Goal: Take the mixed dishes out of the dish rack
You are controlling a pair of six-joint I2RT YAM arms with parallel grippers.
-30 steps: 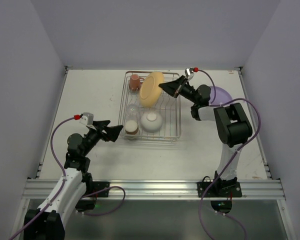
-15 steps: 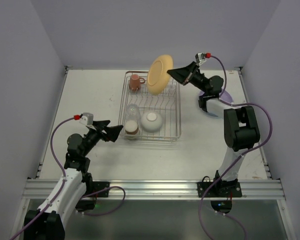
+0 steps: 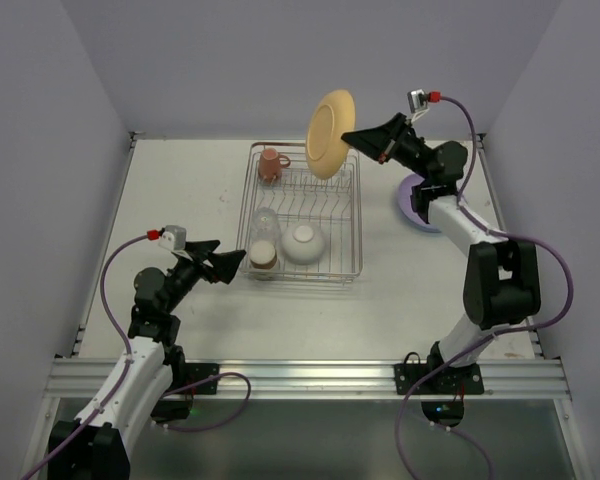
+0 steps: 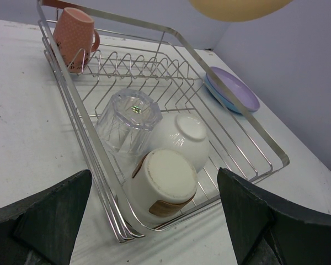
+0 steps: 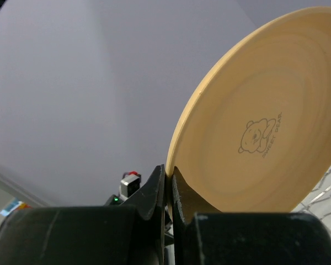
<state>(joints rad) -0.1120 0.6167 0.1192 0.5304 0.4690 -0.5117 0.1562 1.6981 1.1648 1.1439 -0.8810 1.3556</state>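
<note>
The yellow-orange plate [image 4: 237, 6] is sliced off by the top edge of the left wrist view, with only its lower rim showing. The dish rack [image 4: 254, 138] loses its far corner there too. The blue plate [image 4: 218, 98] is a mere sliver under the lilac plate [image 4: 234, 88]. The left gripper [image 4: 154, 174] shows just two dark fingers [image 4: 47, 221], cut by the bottom edge.

In the right wrist view the plate runs off the right edge. Its pinched rim is hidden inside the right gripper [image 5: 168, 171], and the lettering by the printed bear [image 5: 252, 137] is small but readable.

From overhead, the right arm [image 3: 480, 235] covers part of the lilac plate.

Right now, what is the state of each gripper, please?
Left gripper: open, holding nothing.
Right gripper: closed on the yellow plate.
</note>
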